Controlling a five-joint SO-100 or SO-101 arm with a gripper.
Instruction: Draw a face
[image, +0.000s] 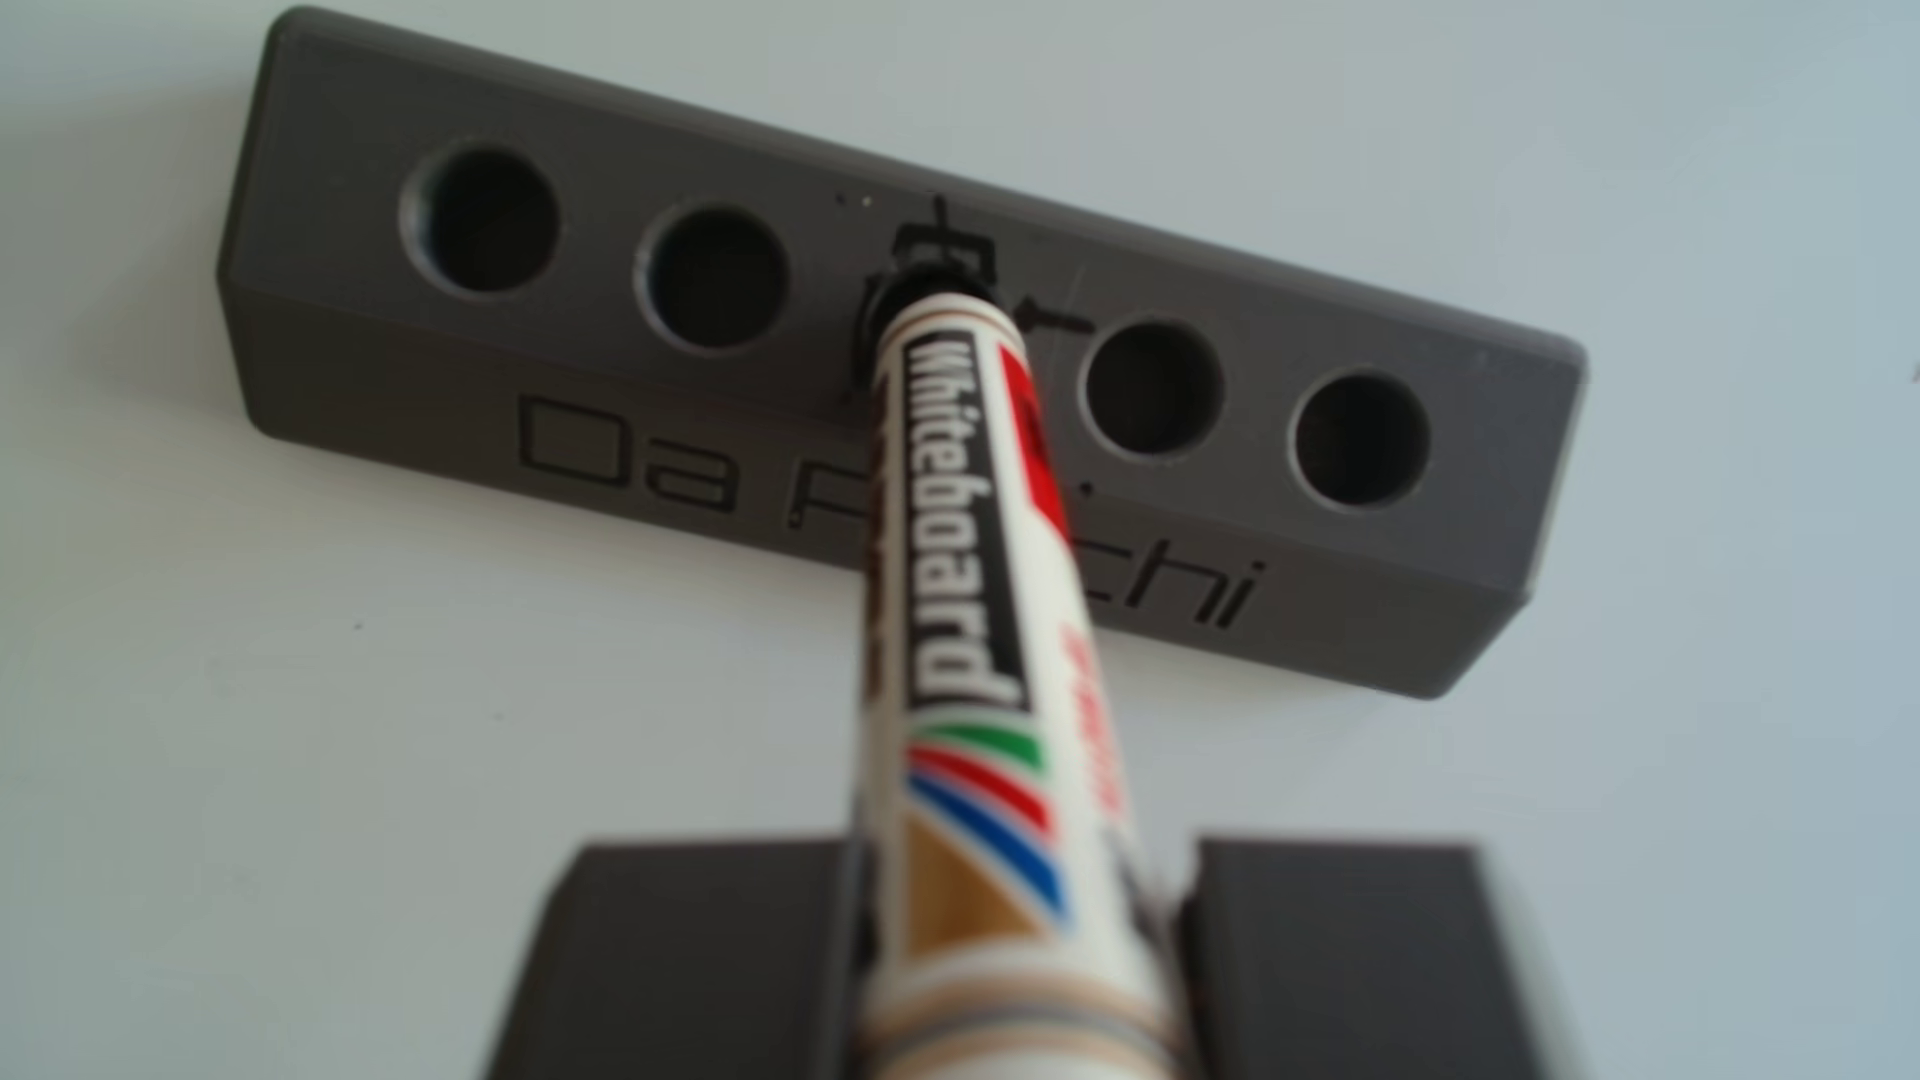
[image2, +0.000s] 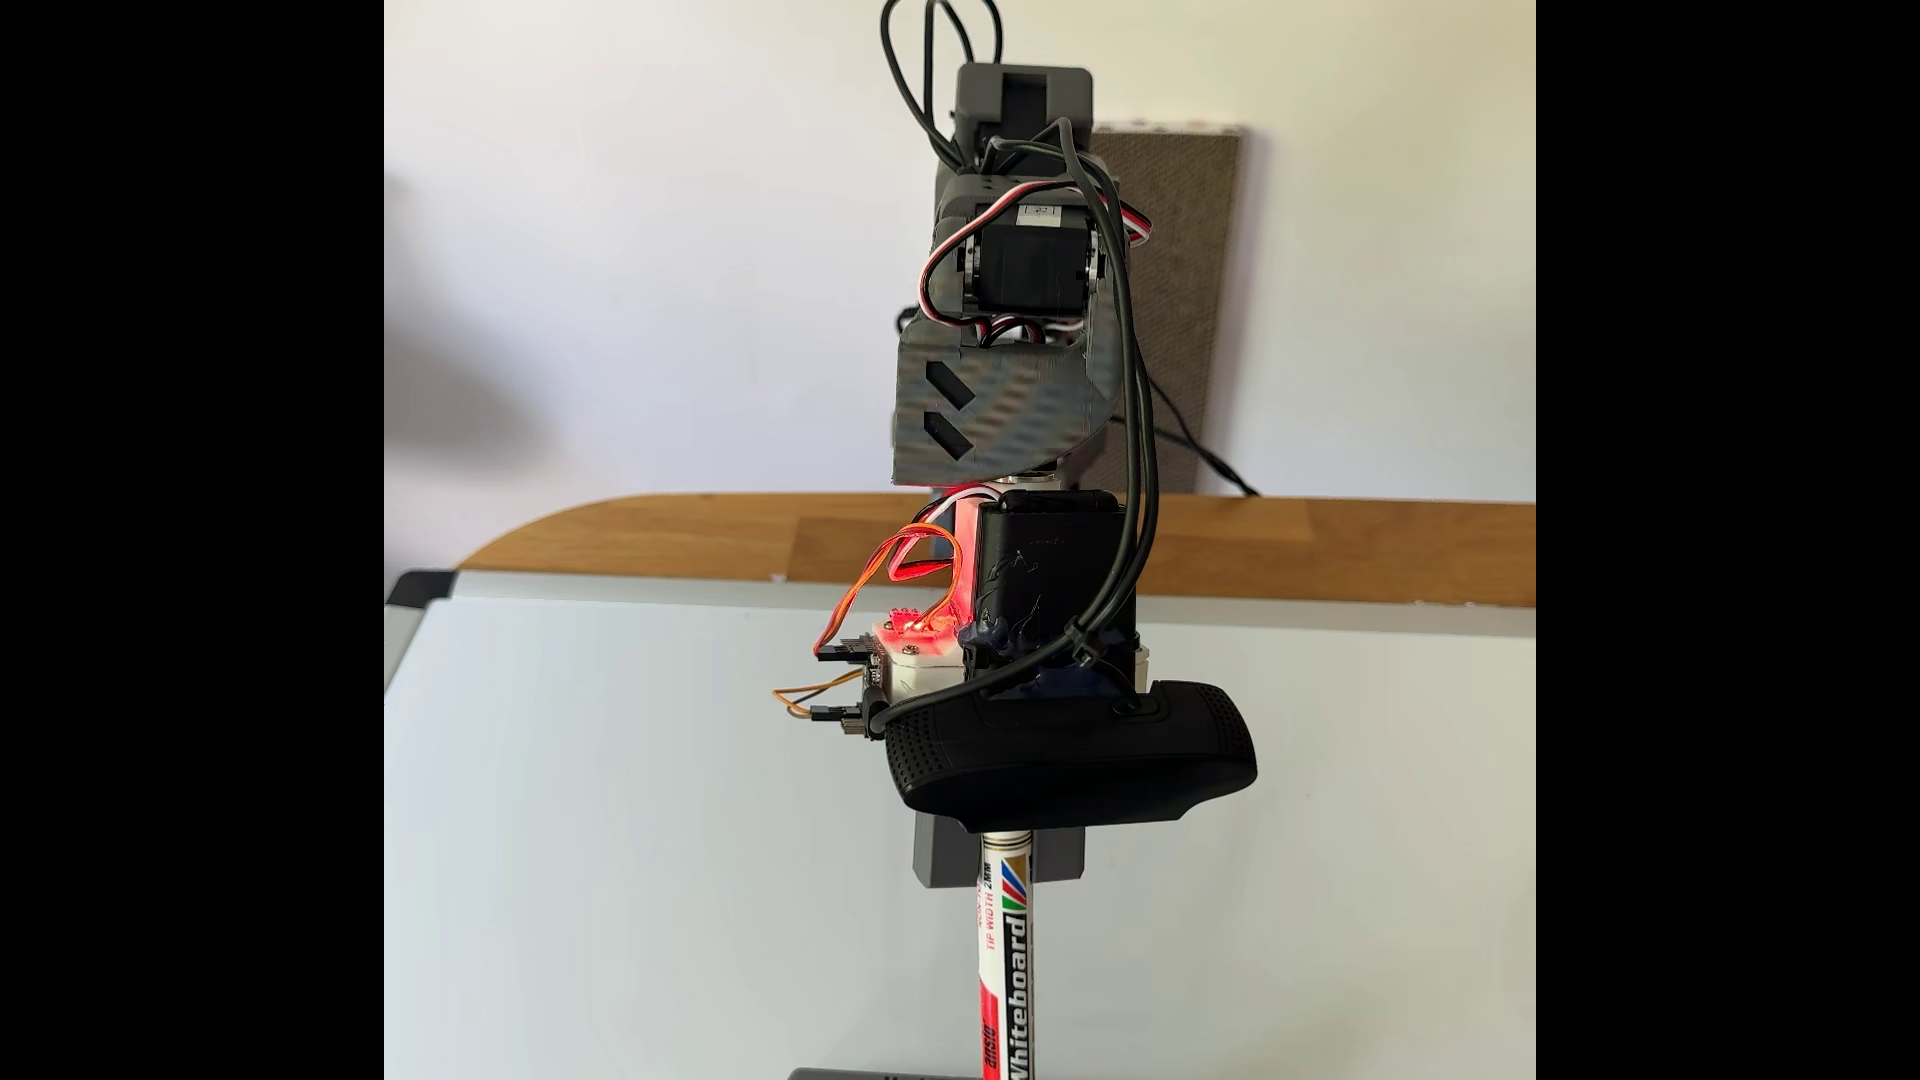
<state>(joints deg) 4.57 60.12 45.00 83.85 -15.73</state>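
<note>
My gripper (image: 1023, 935) is shut on a white whiteboard marker (image: 966, 582), with one dark grey finger on each side of the barrel. The marker points down at a grey holder block (image: 343, 343) engraved "Da Pinchi", and its black tip (image: 925, 291) sits at the block's middle hole. In the fixed view the gripper (image2: 997, 862) hangs below the black wrist camera (image2: 1070, 758). There the marker (image2: 1006, 966) stands nearly upright over the block's top edge (image2: 862, 1073). The face is out of view.
The block has empty round holes, two to the left of the marker (image: 488, 223) and two to the right (image: 1153, 389). It rests on a whiteboard (image2: 623, 831) lying on a wooden table (image2: 727, 540). Cables (image2: 1132, 415) trail down the arm.
</note>
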